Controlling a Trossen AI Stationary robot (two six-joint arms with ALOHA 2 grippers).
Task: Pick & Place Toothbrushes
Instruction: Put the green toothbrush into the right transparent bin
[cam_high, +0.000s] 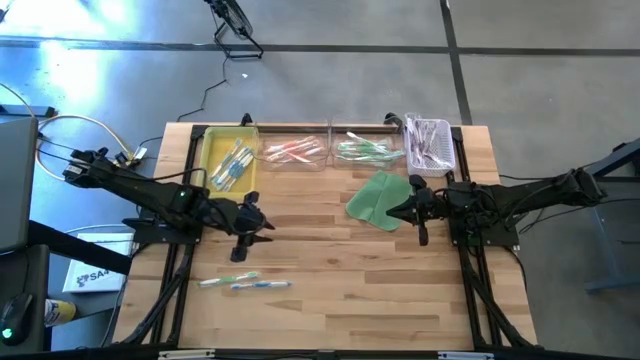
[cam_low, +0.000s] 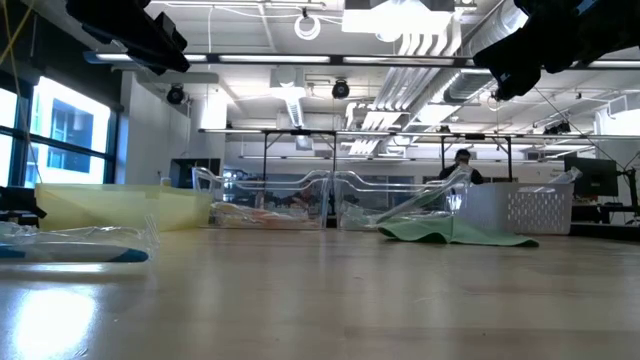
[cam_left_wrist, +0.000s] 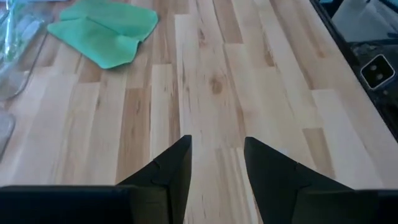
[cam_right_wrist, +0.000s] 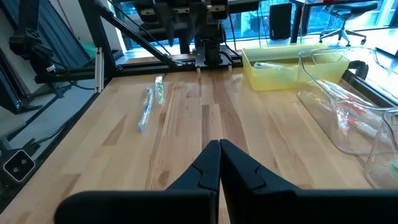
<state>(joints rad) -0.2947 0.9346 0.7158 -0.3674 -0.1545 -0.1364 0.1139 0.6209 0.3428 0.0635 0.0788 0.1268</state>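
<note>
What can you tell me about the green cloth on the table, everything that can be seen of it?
The green cloth is a flat piece of soft-looking fabric, plain mint green, folded over itself so that one flap overlaps another. It lies slightly rumpled on the wooden table, toward the far right part, just in front of the clear bin holding green toothbrushes. The right gripper hangs at its near edge with jaws shut; it is well above the cloth, not touching it. Nothing rests on the cloth.
</note>
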